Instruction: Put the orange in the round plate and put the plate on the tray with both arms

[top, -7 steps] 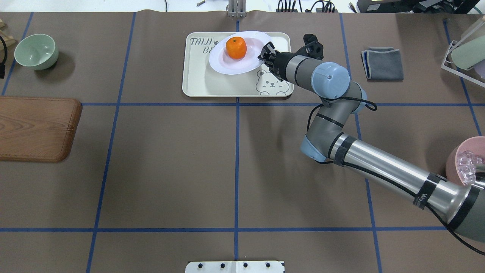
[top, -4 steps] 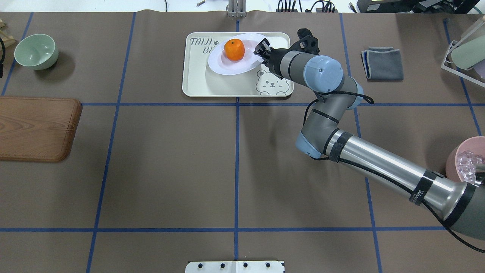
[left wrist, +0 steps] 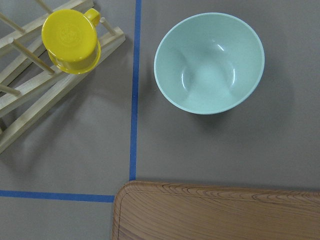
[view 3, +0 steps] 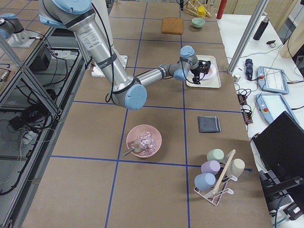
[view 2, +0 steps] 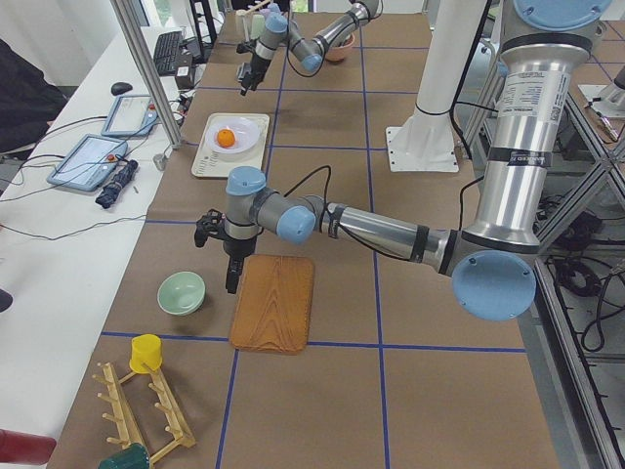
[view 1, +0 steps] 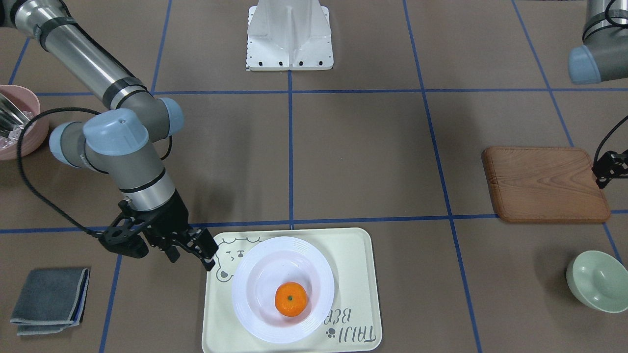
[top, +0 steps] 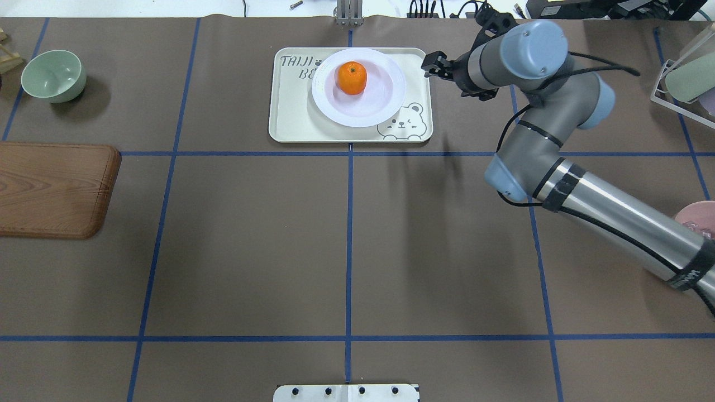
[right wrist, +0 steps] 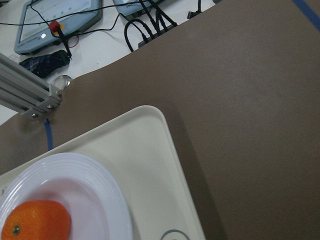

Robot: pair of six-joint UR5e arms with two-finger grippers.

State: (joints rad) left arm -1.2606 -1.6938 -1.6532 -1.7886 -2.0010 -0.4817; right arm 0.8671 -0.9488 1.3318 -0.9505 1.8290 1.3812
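The orange (top: 351, 77) is laid in the round plate (top: 385, 106), itself set on the tray (top: 290, 117); the right claw (view 1: 191, 260) is held open and empty, and so is the left claw (view 2: 231, 283).

Quick count of the table: one orange (top: 351, 77), one round plate (top: 381, 100), one tray (top: 290, 114). Two arms, the right arm (top: 614, 215) and the left arm (view 2: 371, 227). Two bowls, a pale-green bowl (top: 54, 75) and a pink bowl (view 3: 144, 141). Then one wooden board (top: 53, 190), one grey cloth (view 1: 49, 300), and one yellow cup (left wrist: 70, 41) on a wooden rack (left wrist: 30, 102).
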